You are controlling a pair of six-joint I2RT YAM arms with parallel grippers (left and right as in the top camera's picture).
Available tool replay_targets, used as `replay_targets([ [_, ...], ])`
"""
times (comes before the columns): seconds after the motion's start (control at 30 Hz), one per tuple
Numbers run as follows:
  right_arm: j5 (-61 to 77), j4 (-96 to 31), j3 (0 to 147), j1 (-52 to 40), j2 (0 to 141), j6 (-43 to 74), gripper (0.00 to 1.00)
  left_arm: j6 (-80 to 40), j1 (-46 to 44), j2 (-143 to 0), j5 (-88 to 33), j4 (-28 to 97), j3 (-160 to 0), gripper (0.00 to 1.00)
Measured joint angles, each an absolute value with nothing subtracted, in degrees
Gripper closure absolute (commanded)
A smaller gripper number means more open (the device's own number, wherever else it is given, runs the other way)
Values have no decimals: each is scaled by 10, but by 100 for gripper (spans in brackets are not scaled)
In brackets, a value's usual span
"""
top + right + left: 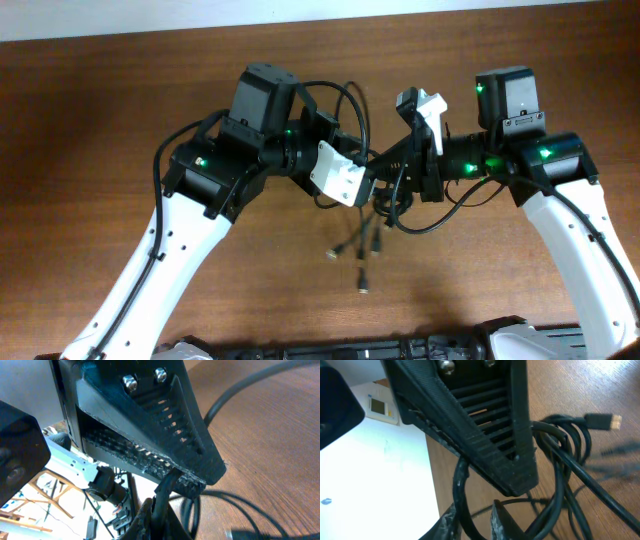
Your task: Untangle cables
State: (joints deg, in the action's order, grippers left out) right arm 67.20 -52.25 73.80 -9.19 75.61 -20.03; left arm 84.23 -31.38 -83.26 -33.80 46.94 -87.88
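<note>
Left end effector (pixel 368 168) and right end effector (pixel 398 165) meet tip to tip over the middle of the brown wooden worktop (pixel 100 100), each arm reaching in from its own side. The cables (pixel 378 215) are caught between them as one black tangle. From the overhead view, loops hang below the two tips and a few loose strands trail toward the near edge, ending in small plug ends (pixel 362 288). Whether those ends rest on the wood or dangle just above it I cannot tell.

On the left wrist camera, the left end effector (pixel 505 497) is closing on a strand. The ribbed upper finger (pixel 485 430) comes down to a point, and a black cord slips out from under it, beside the lower finger at the bottom edge. To the right of the tip, several cords of the cables (pixel 567 455) curve in a bunch over the wood grain, and one gold-tipped plug (pixel 602 421) sticks out past them.

On the right wrist camera, the right end effector (pixel 172 492) is pinching the bundle. Cords of the cables (pixel 165 490) pass up between the slotted upper finger (pixel 165 425) and the lower finger below it, and another loop lies across the wood to the right.
</note>
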Motion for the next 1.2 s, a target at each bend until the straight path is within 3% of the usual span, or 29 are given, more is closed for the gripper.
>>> replay_targets([
  [0.23,668,-522,738,-94,756,-206,94,809,-313,-833,-336,467,-879,100],
  [0.27,667,-522,738,-94,756,-206,80,798,-313,-833,-336,467,-879,100],
  [0.3,667,-521,738,-94,756,-206,55,782,-313,-833,-336,469,-879,100],
  [0.33,665,-519,738,-94,756,-209,41,769,-314,-833,-336,474,-879,100],
  [0.4,624,-518,738,-93,756,-194,33,730,-314,-833,-330,476,-879,100],
  [0.53,526,-518,738,-93,756,-151,28,621,-314,-833,-301,476,-879,100],
  [0.87,374,-447,738,-93,756,-1,24,168,-337,-833,-254,452,-879,100],
  [1.2,192,-447,738,-95,756,104,24,123,-390,-837,-262,422,-879,100],
])
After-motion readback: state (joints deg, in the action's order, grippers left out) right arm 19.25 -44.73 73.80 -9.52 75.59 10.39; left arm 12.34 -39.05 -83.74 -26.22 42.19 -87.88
